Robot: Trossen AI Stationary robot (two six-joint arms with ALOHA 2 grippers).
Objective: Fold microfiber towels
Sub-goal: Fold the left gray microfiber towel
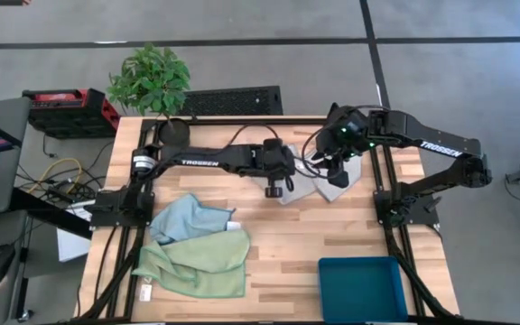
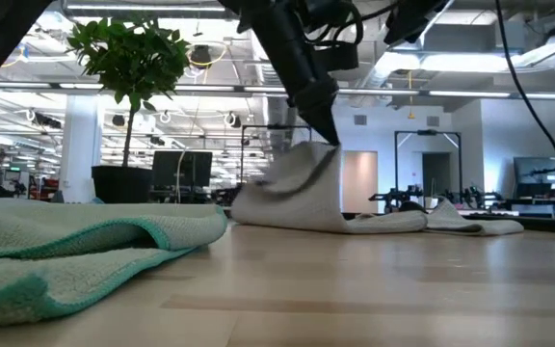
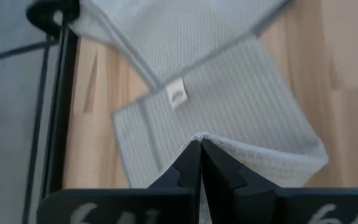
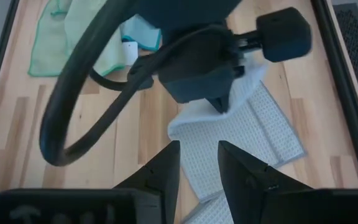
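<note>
Seen from above, the left pincer (image 1: 276,188) sits just past the middle of the bench (image 1: 287,244) toward one o'clock, clenched on a raised fold of a light grey towel (image 1: 298,188), which lifts off the wood there while the rest lies flat. The right pincer (image 1: 336,173) hangs just beside it toward three o'clock over a second grey towel (image 1: 339,190), its fingers (image 4: 244,168) parted and holding nothing. A light blue towel (image 1: 181,218) and a pale green towel (image 1: 201,262) lie crumpled and overlapping at about eight o'clock, and a teal bin (image 1: 361,285) sits at about five o'clock.
</note>
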